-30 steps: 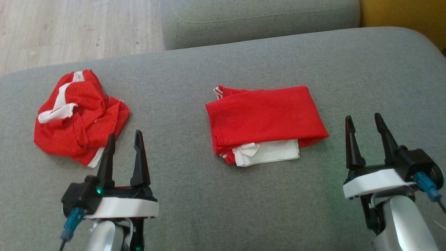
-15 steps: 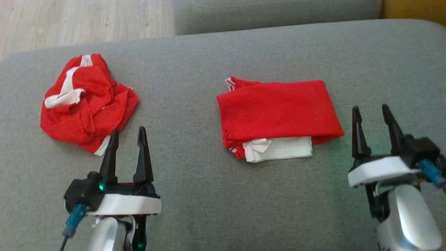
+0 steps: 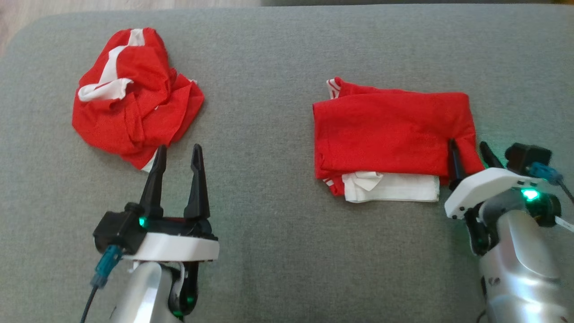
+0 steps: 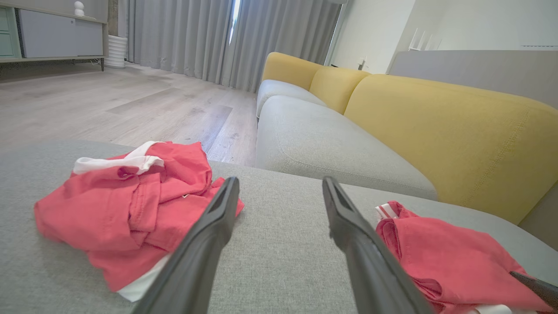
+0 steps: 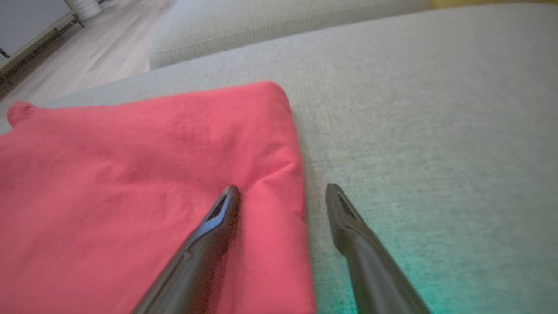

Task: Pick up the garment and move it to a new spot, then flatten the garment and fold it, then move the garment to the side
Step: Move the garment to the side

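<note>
A folded red garment (image 3: pixel 390 130) with a white layer showing at its near edge lies on the grey cushion (image 3: pixel 269 134), right of centre; it also shows in the wrist views (image 4: pixel 440 253) (image 5: pixel 130 165). My right gripper (image 3: pixel 468 144) (image 5: pixel 282 189) is open and straddles the fold's right edge, left finger over the red cloth, right finger over bare cushion. A crumpled red and white garment (image 3: pixel 134 107) (image 4: pixel 126 205) lies at the far left. My left gripper (image 3: pixel 179 147) (image 4: pixel 280 179) is open and empty, just near and right of that heap.
The grey cushion (image 5: pixel 436 109) stretches wide around both garments. Beyond it stand another grey seat (image 4: pixel 331 148) with yellow backrests (image 4: pixel 449 131), a wooden floor (image 4: pixel 109 100) and grey curtains (image 4: pixel 196 35). The cushion's rounded far-left corner (image 3: pixel 18 31) meets the floor.
The head camera has tilted down, shifting the whole picture. My right gripper has moved forward and left onto the folded garment's right edge. The left gripper stays by the crumpled heap.
</note>
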{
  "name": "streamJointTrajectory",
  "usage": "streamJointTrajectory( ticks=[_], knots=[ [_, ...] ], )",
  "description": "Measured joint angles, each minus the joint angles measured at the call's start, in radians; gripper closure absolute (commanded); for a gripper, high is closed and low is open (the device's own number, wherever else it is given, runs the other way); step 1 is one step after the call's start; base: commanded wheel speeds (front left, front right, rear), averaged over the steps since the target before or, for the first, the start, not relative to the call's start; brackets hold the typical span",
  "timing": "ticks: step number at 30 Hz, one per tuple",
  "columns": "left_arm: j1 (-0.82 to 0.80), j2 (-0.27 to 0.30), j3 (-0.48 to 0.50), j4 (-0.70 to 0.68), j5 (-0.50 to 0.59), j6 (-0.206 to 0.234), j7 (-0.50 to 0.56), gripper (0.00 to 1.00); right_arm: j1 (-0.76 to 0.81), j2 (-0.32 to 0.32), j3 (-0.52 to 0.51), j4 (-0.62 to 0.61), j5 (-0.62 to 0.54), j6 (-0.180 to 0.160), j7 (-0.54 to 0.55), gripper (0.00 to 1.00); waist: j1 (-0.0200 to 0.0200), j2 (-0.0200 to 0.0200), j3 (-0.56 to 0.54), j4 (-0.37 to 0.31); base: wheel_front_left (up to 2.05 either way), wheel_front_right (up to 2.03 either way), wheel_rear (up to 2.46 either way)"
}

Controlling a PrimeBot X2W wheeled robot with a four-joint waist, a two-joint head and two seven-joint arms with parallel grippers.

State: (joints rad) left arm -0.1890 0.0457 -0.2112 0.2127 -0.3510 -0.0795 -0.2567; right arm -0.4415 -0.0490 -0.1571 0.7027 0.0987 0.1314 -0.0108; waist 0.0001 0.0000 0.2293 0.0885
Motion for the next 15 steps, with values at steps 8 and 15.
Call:
streamJointTrajectory(
  ticks=[8, 15],
  knots=[
    [-0.019, 0.000, -0.011, 0.008, 0.000, 0.001, 0.000, 0.00, -0.070, -0.008, 0.042, 0.114, -0.015, 0.000, -0.024, 1.00, -0.0001, 0.0000, 0.013, 0.014, 0.00, 0.00, 0.00],
    [-0.018, 0.000, -0.007, 0.010, 0.000, 0.000, 0.000, 0.00, -0.081, -0.042, 0.125, 0.117, -0.150, 0.000, -0.108, 1.00, -0.0001, 0.0000, -0.014, -0.041, 0.00, 0.00, 0.00]
  ],
)
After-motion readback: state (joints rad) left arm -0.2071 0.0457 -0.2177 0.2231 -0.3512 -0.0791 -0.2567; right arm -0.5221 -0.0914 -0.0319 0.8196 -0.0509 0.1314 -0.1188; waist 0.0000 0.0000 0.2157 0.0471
